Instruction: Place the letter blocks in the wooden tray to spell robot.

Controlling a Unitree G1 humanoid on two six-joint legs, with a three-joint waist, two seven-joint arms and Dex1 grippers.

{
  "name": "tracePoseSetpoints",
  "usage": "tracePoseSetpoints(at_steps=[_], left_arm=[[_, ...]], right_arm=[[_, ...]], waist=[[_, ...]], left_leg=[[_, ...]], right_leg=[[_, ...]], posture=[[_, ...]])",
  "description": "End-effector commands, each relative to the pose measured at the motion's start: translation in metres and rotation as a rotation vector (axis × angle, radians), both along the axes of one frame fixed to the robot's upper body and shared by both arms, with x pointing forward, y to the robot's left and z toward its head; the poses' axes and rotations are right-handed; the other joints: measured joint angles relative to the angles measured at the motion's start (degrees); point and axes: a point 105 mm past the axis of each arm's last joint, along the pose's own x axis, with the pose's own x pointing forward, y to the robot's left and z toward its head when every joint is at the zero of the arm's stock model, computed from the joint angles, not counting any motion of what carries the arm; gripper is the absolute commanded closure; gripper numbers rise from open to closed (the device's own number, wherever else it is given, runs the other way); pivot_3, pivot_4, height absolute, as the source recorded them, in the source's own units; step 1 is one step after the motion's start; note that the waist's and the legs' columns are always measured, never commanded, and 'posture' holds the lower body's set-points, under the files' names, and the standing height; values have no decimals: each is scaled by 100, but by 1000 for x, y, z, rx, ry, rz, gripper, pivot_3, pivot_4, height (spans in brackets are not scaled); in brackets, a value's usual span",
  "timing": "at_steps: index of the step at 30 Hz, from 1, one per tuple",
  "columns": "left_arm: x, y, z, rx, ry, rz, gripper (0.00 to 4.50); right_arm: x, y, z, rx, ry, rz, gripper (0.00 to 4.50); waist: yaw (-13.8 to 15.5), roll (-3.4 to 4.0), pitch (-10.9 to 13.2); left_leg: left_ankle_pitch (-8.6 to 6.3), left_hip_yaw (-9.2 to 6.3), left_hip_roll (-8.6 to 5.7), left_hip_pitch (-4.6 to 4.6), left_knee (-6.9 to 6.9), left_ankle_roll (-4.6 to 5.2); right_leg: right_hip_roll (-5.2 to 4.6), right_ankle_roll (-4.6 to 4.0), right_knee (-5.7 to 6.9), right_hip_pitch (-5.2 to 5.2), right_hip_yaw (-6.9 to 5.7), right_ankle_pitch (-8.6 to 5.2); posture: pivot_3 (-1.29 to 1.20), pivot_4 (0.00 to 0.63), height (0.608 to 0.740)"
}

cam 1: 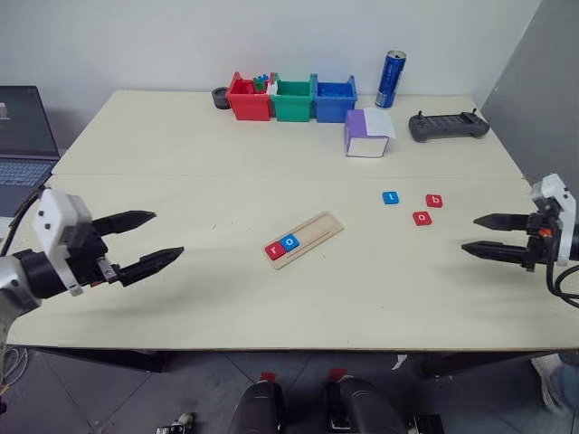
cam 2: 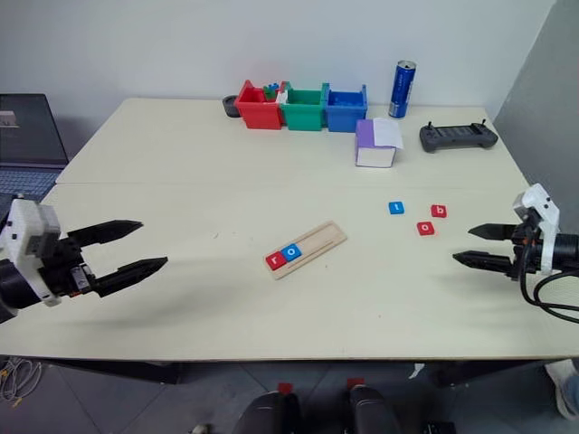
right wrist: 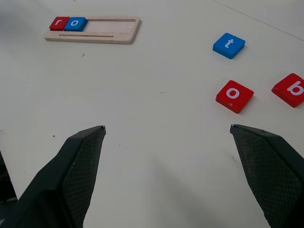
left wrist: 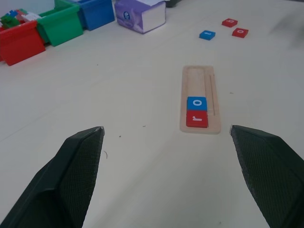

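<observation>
Claws, left and right, gape empty (tray holds two blocks).

Two high head views over the table; two low wrist views sharing the wooden tray.

In the tray, a red tile reads "r" and the blue tile touching it reads "o". Loose on the table, 3 tiles read: blue "t", red "o", red "b".
</observation>
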Motion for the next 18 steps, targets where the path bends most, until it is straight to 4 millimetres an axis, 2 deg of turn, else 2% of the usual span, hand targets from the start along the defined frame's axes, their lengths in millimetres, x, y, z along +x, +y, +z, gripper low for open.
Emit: tracePoseSetpoints(at_steps=[1,5,13,18], left_arm=[[-4,0,12,10,-34,-15,0],[1,2,16,-58,-41,0,0],[2,-1,13,-59,-19,-22,0],[11,-15,7,-46,-21,-62,0]], right_arm=[[-1,-1,16,3,-55,11,25],[0,2,16,15,-56,17,25],[0,9,19,33,-73,42,25],[-1,31,22,100,-79,118,25]], waist=[[0,0,0],[1,0,0],[-1,0,0],[5,0,0]], left_leg=[[0,0,0,0,0,0],[0,0,0,-1,1,0],[0,1,0,-2,1,0],[0,0,0,-2,3,-1]], right_leg=[[0,0,0,0,0,0],[0,0,2,-1,0,0],[0,0,2,-1,1,0],[0,0,5,0,0,0]], posture=[[0,150,740],[0,150,740],[0,150,740],[0,150,740]])
